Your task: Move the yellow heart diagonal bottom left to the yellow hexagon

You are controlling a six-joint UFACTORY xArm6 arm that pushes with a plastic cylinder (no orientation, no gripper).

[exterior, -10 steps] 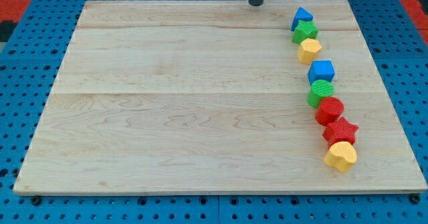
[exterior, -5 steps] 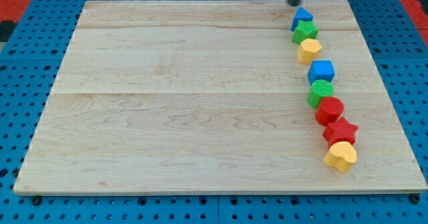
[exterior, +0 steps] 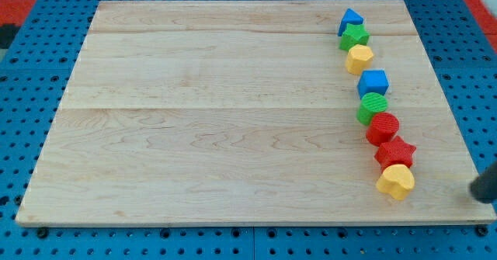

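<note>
The yellow heart [exterior: 397, 181] lies near the board's bottom right, at the lower end of a curved line of blocks. The yellow hexagon [exterior: 359, 58] lies in the same line near the top right. A dark, blurred piece of my rod shows at the view's right edge, with my tip [exterior: 479, 194] to the right of the yellow heart and apart from it, over the board's right edge.
The line runs down the wooden board [exterior: 233, 112]: blue triangle [exterior: 351, 19], green star [exterior: 355, 36], yellow hexagon, blue cube [exterior: 373, 82], green cylinder [exterior: 373, 107], red cylinder [exterior: 383, 127], red star [exterior: 395, 151], yellow heart. Blue pegboard surrounds the board.
My rod has moved from the board's top edge, first rightwards above the blue triangle, then down to the view's lower right edge. No block has moved.
</note>
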